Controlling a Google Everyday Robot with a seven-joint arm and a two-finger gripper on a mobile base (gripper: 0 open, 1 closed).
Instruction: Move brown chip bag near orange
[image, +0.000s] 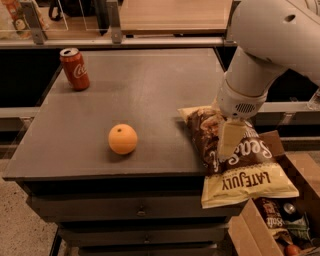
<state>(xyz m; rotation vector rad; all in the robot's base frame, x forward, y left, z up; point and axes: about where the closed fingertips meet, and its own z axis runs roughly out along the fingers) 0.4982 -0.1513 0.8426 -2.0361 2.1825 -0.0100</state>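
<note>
So the brown chip bag (247, 172) is sitting at the right edge of the table (150, 85), right of centre in the frame. It lies at an angle. Its upper cream end is on the tabletop, and the lower cream end, the one with the upside-down "LATE JULY" lettering, sticks out past the front edge and hangs over nothing.

The white arm comes in from the upper right, and the claw (229, 145) is right down on the middle of the bag, with a pale cream part of it lying across the dark-brown print. Honestly, I can't tell how far open the claw is or whether it has actually got hold of the bag; from this angle it just looks parked on top.

The orange (122, 139) is left of the bag toward the front of the table, stem dimple up, with bare tabletop between the two. A red soda can (75, 69) stands upright in the upper left, at the back corner. In the lower right corner there's an open cardboard box (247, 232) with mixed snacks in it, just under the hanging end of the bag.
</note>
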